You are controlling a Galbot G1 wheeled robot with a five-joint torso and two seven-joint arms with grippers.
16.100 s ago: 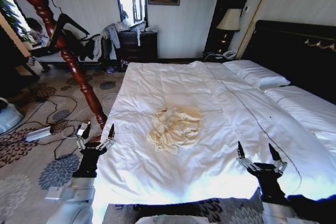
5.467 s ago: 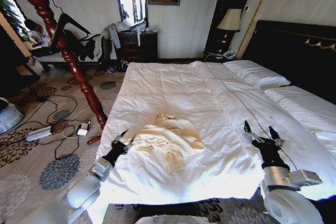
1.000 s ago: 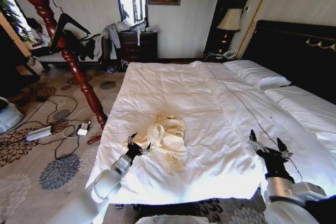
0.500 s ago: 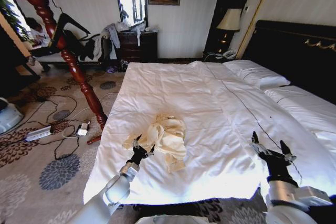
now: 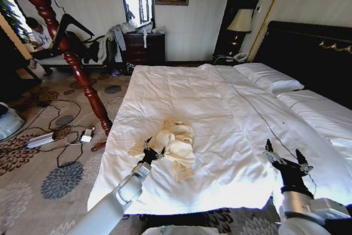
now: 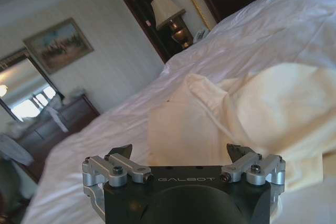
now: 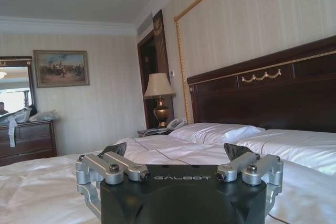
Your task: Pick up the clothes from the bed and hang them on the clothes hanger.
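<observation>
One garment is all the task concerns, and the bed (image 5: 220,103) carrying it fills the head view as before, its white duvet spread from the dark headboard (image 5: 308,53) down to the near edge. What has changed is the cream shirt (image 5: 173,144): from a loose spread across the duvet a few seconds back it has been drawn into a narrower, taller bunch near the bed's left edge, and over the last second it has barely shifted. The left gripper (image 5: 149,153) has crept in from the bed's side to the shirt's near edge, and in the left wrist view its jaws stand wide apart with the pale cloth (image 6: 236,114) lying just beyond the fingertips, not yet between them. I judge that the grasp is being lined up, not made, so the picking up is still to do. The right gripper (image 5: 286,159) has sunk a little toward the near right of the bed, well apart from the shirt, jaws also apart over bare duvet. Least clear is the clothes hanger (image 5: 69,23): a dark slim shape by the red-brown coat stand (image 5: 60,37), too small to tell its hook. Folds also hide the shirt's collar and emblem, so I cannot tell which part faces the fingers.
</observation>
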